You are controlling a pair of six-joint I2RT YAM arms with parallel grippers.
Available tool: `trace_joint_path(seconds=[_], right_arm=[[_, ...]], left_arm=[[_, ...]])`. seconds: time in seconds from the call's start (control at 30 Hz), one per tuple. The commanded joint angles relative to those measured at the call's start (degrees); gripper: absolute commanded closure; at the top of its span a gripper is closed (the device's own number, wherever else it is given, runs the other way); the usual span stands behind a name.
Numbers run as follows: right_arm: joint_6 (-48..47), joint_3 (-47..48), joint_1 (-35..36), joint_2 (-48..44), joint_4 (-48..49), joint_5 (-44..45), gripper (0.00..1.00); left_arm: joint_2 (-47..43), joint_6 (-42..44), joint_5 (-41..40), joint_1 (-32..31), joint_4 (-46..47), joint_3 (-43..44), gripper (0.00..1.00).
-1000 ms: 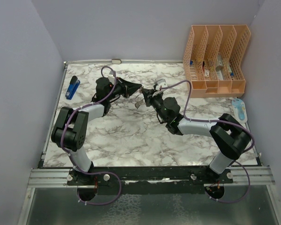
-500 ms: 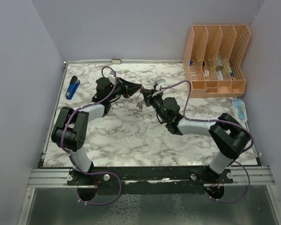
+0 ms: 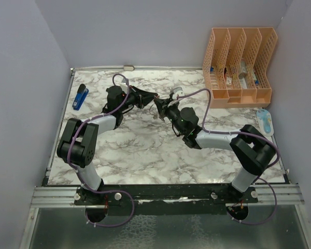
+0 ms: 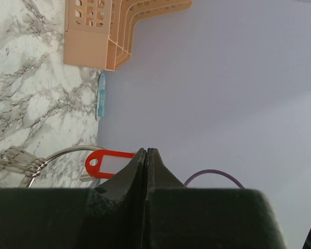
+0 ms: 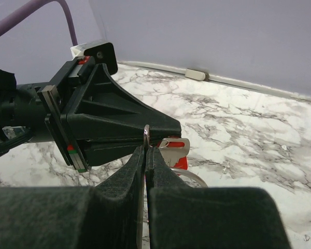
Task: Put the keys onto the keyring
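In the top view my left gripper (image 3: 153, 97) and right gripper (image 3: 158, 105) meet tip to tip above the marble table (image 3: 145, 145). The left gripper (image 4: 146, 151) is shut, and the thin silver keyring (image 4: 67, 152) runs into its tips. A red tag (image 4: 106, 163) and a bunch of silver keys (image 4: 15, 161) hang on the ring. My right gripper (image 5: 146, 148) is shut on a flat silver key (image 5: 146, 134), seen edge-on, pressed up against the left gripper's fingers (image 5: 119, 122). Another silver key head (image 5: 173, 147) with the red tag behind it hangs there, above the ring (image 5: 194, 177).
An orange file organiser (image 3: 238, 65) stands at the back right; it also shows in the left wrist view (image 4: 103, 31). A blue stapler (image 3: 81, 96) lies at the far left. A pale blue object (image 3: 265, 120) lies by the right edge.
My right gripper has barely moved, still shut at the left gripper's tip. The keys that dangled between the grippers still show in the top view.
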Motion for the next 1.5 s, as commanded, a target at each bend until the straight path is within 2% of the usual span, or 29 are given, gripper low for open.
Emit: trace_joint_path(seconds=[0.0,0.77,1.47], right_arm=[[1.24,-0.14,0.06,1.12,1.63,-0.96,0.99],[-1.86,-1.11,0.06,-0.74,0.87,4.23,0.99],[-3.08,-1.61,-0.03,-2.35,0.46,4.73,0.99]], left_arm=[[-1.72,-1.3,0.55,-0.91,1.95,0.89,1.0],[-1.99,-0.83,1.25,-0.9,2.0,0.57,1.0],[-2.04,0.16,1.26,-0.85,1.04,0.41,1.0]])
